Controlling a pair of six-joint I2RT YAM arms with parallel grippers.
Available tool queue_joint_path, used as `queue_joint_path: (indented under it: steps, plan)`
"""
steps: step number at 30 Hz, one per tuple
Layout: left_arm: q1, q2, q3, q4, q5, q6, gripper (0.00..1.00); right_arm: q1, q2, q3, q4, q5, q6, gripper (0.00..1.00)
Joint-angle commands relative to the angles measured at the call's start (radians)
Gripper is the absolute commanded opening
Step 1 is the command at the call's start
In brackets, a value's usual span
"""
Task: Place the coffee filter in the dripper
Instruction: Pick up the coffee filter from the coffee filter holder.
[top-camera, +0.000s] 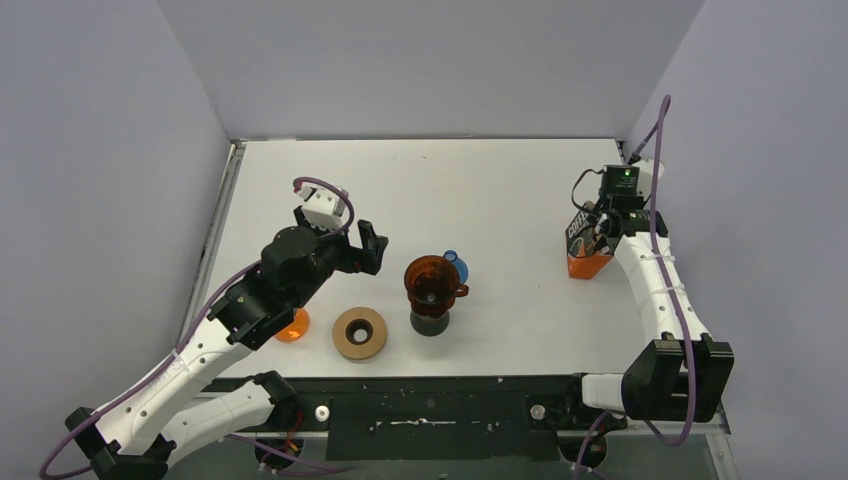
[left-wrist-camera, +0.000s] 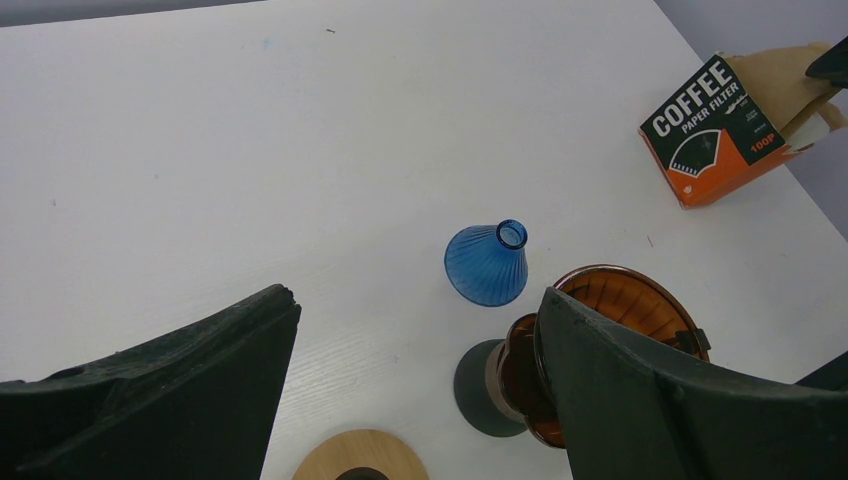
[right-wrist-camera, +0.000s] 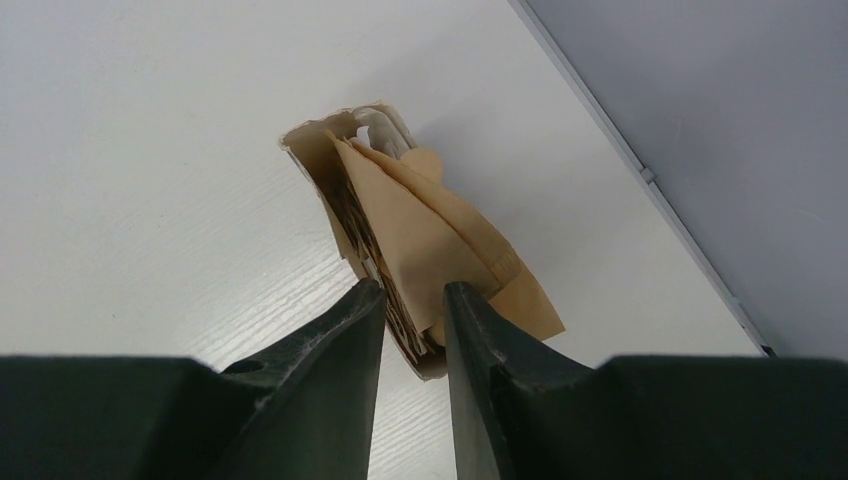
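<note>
Filter box (right-wrist-camera: 338, 170) partly behind right fingers (right-wrist-camera: 330, 345)

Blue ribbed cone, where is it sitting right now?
In the top view the blue cone sits mid-table, just behind and right of the amber dripper, well left of the coffee filter box.

We see a white table (top-camera: 500, 190) closed in by grey walls (top-camera: 100, 150) on three sides. Near its middle sits a blue ribbed cone (left-wrist-camera: 487, 265), its narrow open neck pointing toward the far side; we cannot tell whether it stands or lies. Nearer the front edge, to the cone's left and well apart from it, a wooden ring (top-camera: 342, 335) lies flat. Just left of the ring we make out a small orange thing (top-camera: 293, 326), mostly hidden. A black strip (top-camera: 450, 400) dotted with pale specks runs along the front.
</note>
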Motion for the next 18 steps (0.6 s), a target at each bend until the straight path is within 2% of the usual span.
queue_joint_path:
  steps: [1,18]
  plan:
    - [-0.001,-0.016,0.004,0.046,-0.008,-0.005,0.89,-0.009,-0.025,0.055,0.022,0.052,0.013,0.30]
    - [-0.001,-0.015,0.004,0.045,-0.012,-0.005,0.89,-0.009,-0.023,0.063,0.026,0.079,0.012,0.31]
